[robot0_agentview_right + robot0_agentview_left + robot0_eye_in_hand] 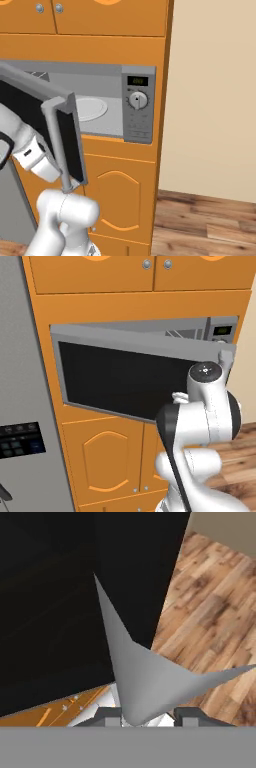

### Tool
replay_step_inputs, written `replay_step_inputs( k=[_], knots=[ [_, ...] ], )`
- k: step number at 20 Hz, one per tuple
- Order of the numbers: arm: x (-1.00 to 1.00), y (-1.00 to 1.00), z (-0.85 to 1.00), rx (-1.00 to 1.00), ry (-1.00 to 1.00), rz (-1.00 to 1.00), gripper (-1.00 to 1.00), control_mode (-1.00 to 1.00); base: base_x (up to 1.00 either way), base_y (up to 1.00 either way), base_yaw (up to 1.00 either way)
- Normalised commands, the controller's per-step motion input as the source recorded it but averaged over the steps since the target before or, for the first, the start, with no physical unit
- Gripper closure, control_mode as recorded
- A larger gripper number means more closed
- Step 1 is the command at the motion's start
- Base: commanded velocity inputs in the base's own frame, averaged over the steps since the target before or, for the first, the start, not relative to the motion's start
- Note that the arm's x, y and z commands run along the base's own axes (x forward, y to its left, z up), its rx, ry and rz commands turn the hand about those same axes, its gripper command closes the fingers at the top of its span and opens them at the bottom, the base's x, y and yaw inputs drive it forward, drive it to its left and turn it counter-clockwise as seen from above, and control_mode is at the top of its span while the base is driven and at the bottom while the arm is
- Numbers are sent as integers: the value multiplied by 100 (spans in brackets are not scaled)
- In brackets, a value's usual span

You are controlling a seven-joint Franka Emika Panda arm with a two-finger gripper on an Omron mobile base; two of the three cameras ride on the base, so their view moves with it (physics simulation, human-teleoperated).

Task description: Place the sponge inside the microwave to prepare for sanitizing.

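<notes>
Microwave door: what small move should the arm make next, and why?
Probably pull the grey handle further outward: the shut end effector grips it, and the dark-glass door of the built-in grey microwave stands partly open, the white turntable half screened.

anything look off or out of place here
Nothing spilled or damaged. The microwave door hangs partly open, with the shut gripper at its grey handle. The white turntable inside sits bare.
</notes>
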Motion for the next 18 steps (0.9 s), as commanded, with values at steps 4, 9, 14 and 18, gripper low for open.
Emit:
replay_step_inputs(
  k=[4, 9, 14, 18],
  knots=[
    [-83, 88, -100, -11, -46, 2, 100, -100, 0, 0, 0],
    [-73, 99, -100, -17, -35, 4, 100, -100, 0, 0, 0],
    [-49, 99, -100, -11, -19, 0, 100, -100, 0, 0, 0],
    [-28, 100, -100, -12, -16, 0, 100, -100, 0, 0, 0]
  ],
)
